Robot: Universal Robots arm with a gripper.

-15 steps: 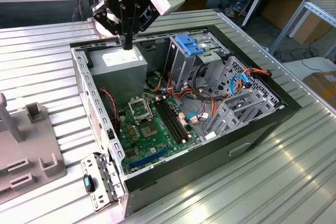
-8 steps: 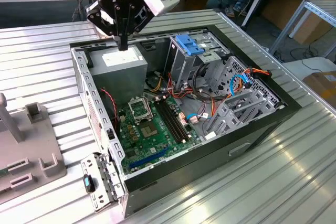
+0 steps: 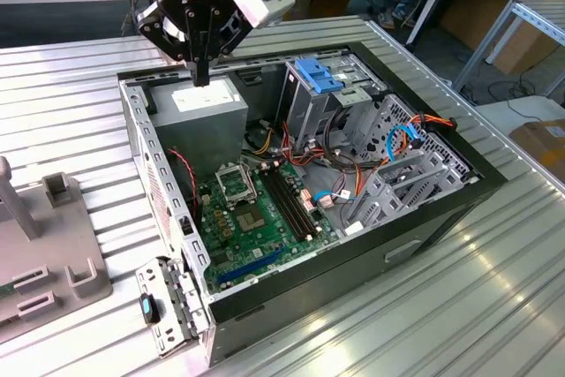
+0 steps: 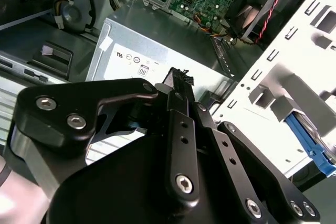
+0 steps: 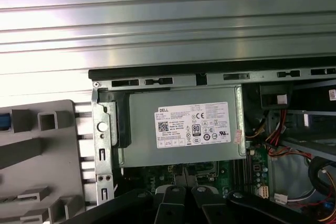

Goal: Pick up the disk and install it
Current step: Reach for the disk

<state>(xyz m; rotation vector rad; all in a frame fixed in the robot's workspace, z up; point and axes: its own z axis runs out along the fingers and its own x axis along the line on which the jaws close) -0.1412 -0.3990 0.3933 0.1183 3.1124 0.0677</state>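
Claw [image 3: 201, 75] closed, empty | pointing straight down | hovering above power supply [image 3: 212, 116]

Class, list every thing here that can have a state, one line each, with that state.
Black tower computer case: on its side, panel off, open.
Grey metal power supply box with white label: mounted in the case, label up.
Bright blue plastic bracket: fixed on the metal drive cage.
Green motherboard: installed, exposed.
Black gripper: fingers shut, empty, over the power supply.
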